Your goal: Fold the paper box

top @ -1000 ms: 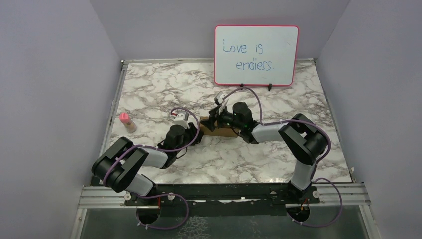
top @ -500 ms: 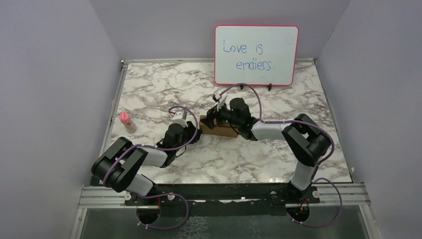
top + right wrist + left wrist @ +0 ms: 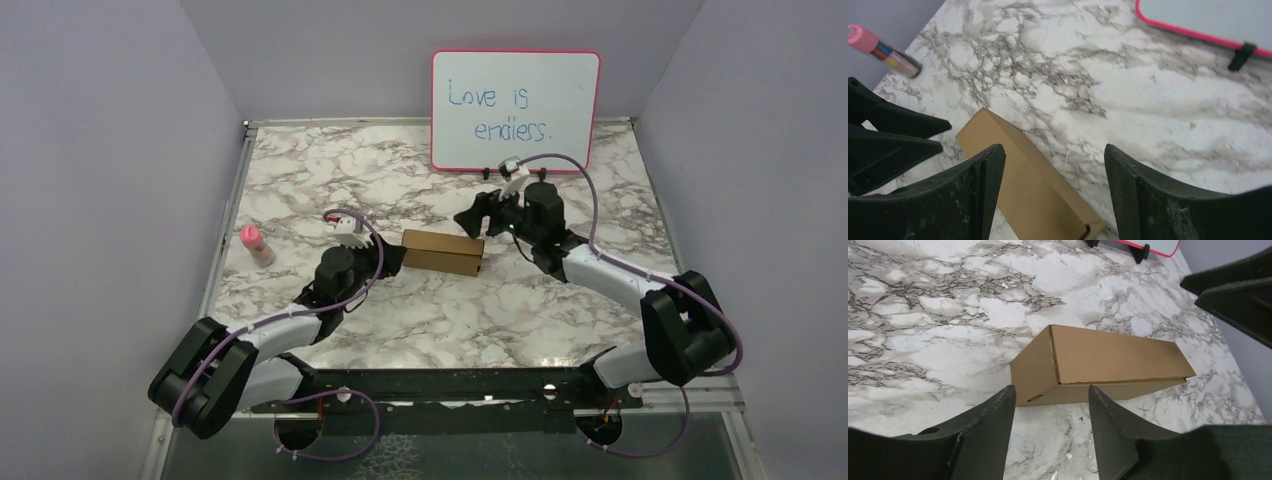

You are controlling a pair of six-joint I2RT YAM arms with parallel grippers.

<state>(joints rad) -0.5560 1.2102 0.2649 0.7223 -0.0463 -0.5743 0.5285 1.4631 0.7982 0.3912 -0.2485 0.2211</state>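
The paper box (image 3: 443, 252) is a closed, long brown cardboard box lying flat in the middle of the marble table. It shows in the left wrist view (image 3: 1098, 362) just beyond my fingers and in the right wrist view (image 3: 1028, 180) below them. My left gripper (image 3: 385, 258) is open and empty, just left of the box's end, not touching it. My right gripper (image 3: 470, 215) is open and empty, raised above and behind the box's right end.
A pink-framed whiteboard (image 3: 515, 97) stands at the back. A pink-capped tub of coloured pens stands near the left edge; it also shows in the right wrist view (image 3: 883, 50). Purple walls close in both sides.
Both grippers have pulled back off the box: the right one up and to the right, the left one mostly up. The box now lies uncovered and closed.
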